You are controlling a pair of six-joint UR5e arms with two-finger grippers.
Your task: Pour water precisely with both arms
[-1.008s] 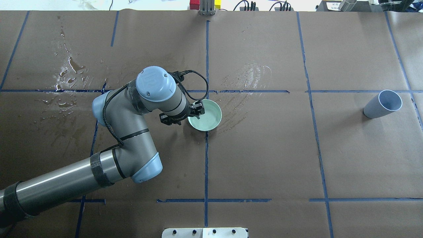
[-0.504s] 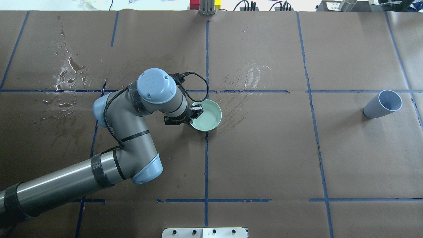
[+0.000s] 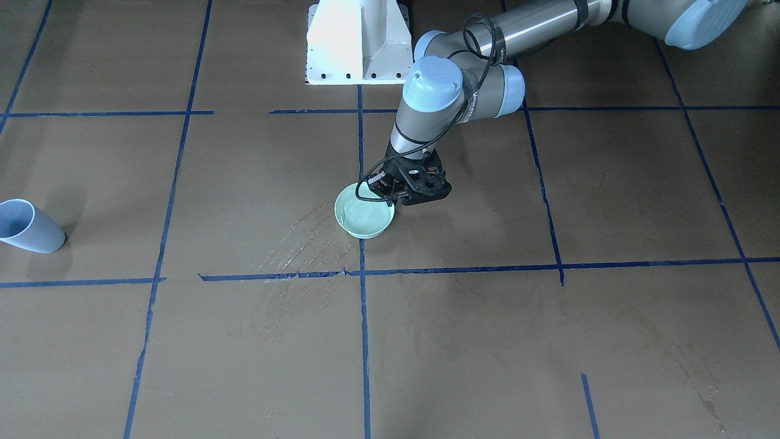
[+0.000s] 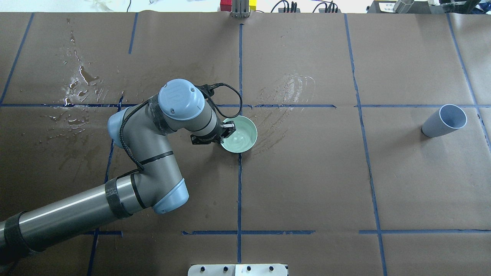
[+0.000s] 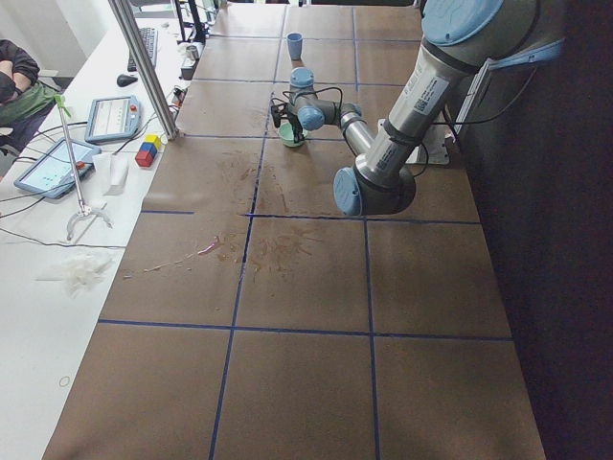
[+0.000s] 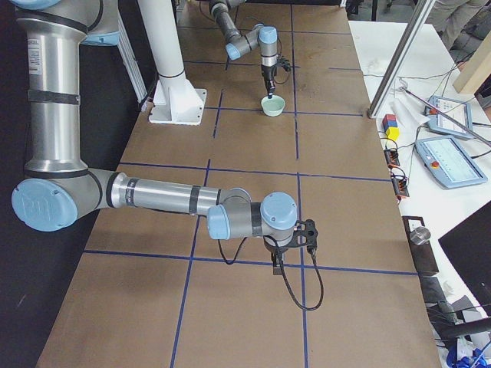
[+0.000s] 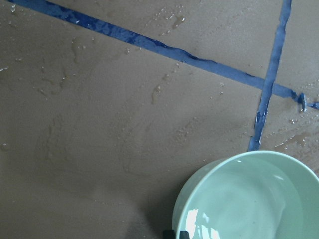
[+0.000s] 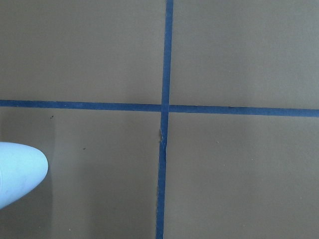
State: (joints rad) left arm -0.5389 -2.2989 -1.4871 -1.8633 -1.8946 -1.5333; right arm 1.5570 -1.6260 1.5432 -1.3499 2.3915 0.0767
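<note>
My left gripper (image 4: 227,128) is at the nine o'clock edge of the mint-green bowl (image 4: 245,150), seen from overhead. Its jaws are drawn close together across the rim, one finger inside and one outside, as best I can judge from that small patch of black. The water (image 4: 242,135) lies in the bowl as a shallow, rippling pool tinted green. The bowl rests on the brown paper (image 4: 307,184), just beside a crossing of blue tape lines (image 4: 239,184). Wet streaks (image 4: 285,90) mark the paper at about one o'clock from the bowl, and small puddles (image 4: 78,86) lie further off at ten. A pale blue cup (image 4: 443,122) is well apart at three o'clock. My right gripper (image 6: 276,251) hangs low over the paper, far from the bowl. It is wide open.
</note>
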